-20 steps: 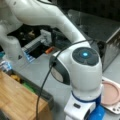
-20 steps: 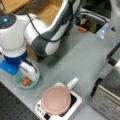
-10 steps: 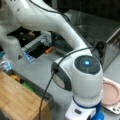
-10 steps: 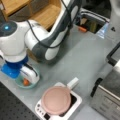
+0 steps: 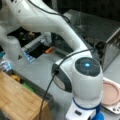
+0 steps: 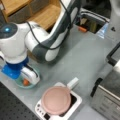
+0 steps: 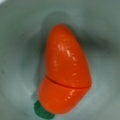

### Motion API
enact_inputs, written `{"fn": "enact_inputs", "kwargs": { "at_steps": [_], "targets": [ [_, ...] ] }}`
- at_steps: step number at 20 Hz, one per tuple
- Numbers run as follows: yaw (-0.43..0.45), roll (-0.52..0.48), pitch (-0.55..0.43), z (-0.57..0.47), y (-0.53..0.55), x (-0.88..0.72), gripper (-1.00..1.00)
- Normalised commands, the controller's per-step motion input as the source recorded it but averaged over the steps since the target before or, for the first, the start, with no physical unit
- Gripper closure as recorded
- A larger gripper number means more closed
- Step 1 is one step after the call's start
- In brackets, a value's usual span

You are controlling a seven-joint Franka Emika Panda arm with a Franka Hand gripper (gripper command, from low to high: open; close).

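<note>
Near the bench's front-left corner in a front view, the gripper (image 6: 26, 79) hangs over a carrot (image 6: 25, 82) lying in a bowl (image 6: 18, 83); its opening cannot be told.

In a front view the gripper (image 6: 27, 78) hangs over a bowl (image 6: 18, 83) at the table's (image 6: 82, 57) near left edge, with a carrot (image 6: 25, 82) lying in the bowl. Right of the bowl sits a cooktop (image 6: 77, 101) with a pan (image 6: 56, 100) on it. Farther right stands an oven (image 6: 110, 97). A shelf (image 6: 42, 15) lies far left.
</note>
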Motion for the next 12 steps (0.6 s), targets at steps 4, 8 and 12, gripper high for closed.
{"fn": "enact_inputs", "kwargs": {
  "at_steps": [4,8,12],
  "targets": [
    [0.052,-0.088,0.122,-0.04,-0.02,0.06,-1.0],
    [0.025,-0.093,0.116,-0.03,-0.03,-0.05,-1.0],
    [0.017,-0.113,0.102,-0.01,-0.06,-0.12,-1.0]
  ]
}}
